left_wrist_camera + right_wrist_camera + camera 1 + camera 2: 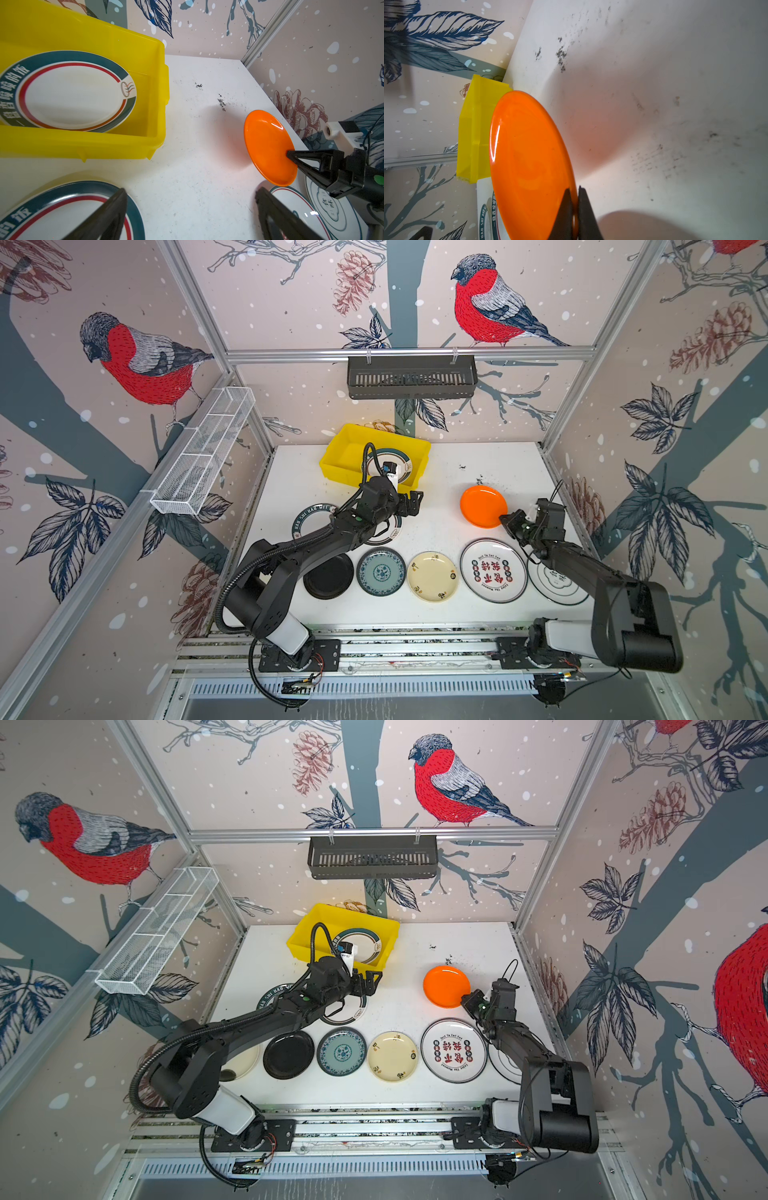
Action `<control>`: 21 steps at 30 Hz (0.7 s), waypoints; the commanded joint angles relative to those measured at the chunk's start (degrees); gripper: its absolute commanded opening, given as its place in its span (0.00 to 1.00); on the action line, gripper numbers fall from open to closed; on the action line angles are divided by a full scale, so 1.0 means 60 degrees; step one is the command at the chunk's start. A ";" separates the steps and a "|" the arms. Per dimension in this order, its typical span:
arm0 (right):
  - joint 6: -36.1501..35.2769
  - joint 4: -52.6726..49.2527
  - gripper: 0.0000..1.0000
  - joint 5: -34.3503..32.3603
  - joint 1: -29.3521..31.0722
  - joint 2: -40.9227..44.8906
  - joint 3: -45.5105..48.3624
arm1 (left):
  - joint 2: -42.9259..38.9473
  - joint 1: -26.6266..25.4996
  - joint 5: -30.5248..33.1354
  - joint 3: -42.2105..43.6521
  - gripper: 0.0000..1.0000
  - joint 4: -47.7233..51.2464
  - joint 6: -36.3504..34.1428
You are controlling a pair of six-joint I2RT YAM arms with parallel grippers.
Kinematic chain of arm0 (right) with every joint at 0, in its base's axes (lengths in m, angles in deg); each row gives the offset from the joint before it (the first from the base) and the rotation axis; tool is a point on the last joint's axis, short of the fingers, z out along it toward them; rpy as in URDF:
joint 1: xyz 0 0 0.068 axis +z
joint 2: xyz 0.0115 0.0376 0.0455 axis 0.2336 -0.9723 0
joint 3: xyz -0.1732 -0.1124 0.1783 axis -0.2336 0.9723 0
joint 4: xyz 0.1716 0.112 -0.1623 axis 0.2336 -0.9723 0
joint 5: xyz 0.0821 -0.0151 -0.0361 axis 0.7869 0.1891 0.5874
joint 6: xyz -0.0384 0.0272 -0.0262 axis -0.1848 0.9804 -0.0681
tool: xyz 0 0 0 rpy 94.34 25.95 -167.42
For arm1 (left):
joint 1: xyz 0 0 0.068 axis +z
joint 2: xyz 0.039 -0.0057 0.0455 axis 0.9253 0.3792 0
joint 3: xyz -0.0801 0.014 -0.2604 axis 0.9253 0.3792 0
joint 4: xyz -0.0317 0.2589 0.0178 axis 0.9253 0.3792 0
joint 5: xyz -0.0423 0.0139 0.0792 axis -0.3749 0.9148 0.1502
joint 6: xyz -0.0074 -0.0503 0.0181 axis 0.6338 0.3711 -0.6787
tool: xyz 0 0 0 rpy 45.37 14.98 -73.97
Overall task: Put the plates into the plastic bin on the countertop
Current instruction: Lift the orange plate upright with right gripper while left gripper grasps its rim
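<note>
In both top views my right pincer (506, 517) grips the orange plate (482, 505) at centre right. My left pincer (414, 502) gapes empty just below the yellow bin (332, 450). In the left wrist view I see a white plate (68, 93) lying in the bin. In the right wrist view the orange plate is tilted over the table (675, 104).

Wht countertop (440, 502) w/ bin (337, 472), plates (433, 576)

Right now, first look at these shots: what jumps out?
The orange plate, pinched by its rim in the right gripper, is lifted at a tilt over the right side of the countertop. Next comes the yellow bin at the back of the countertop, with one lettered plate lying in it. The left gripper hangs open and empty in front of the bin.
</note>
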 commanded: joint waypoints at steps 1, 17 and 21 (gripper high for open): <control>0.0305 0.0104 0.04 0.0080 0.0330 0.0640 0.0164 | 0.0112 -0.0019 -0.1082 -0.0072 0.93 -0.0605 0.0525; 0.0435 -0.0206 0.04 -0.0012 0.1626 0.1418 -0.0073 | 0.1422 -0.0021 -0.3350 -0.0555 0.62 -0.2125 0.2173; 0.0488 -0.0024 0.03 -0.0021 0.1822 0.1220 -0.0132 | 0.1516 -0.0019 -0.3424 -0.0565 0.60 -0.2228 0.2262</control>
